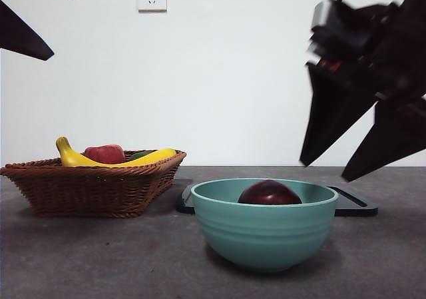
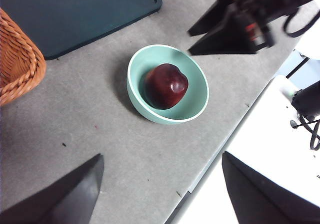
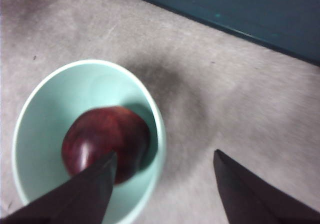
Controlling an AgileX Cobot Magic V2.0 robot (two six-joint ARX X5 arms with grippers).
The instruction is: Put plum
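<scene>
**Plum sits in bowl, both pincers empty**

Left to right in the front view: left pincer (image 2: 160,194) waits high at the top-left corner, only black tips showing; its wrist view has the jaws wide apart, nothing between them.

Woven brown wicker basket (image 1: 93,186) on the grey bench (image 1: 100,259), holding one yellow banana (image 1: 73,158), one brighter red apple-like fruit (image 1: 104,154) and something green behind, too hidden to name. One dark flat tray (image 1: 356,206) lies behind the bowl.

Teal ribbed ceramic bowl (image 1: 264,229) stands near centre. The small round glossy dark maroon plum (image 1: 269,194) rests inside it, top just above the rim, touching the bowl's inner wall in the right wrist view.

Right pincer (image 1: 359,146) hangs above and to the right of the bowl, blurred, jaws apart and holding nothing, clear of the plum.

Handling, as a judgement: the plum looks light, firm and smooth-skinned, so likely slippery; probably bruises if squeezed hard. Best hold is across its widest middle from above, jaws clear of the bowl wall.

Count: one plum, one bowl, one basket, one banana, one red fruit, one tray, two pincers.
</scene>
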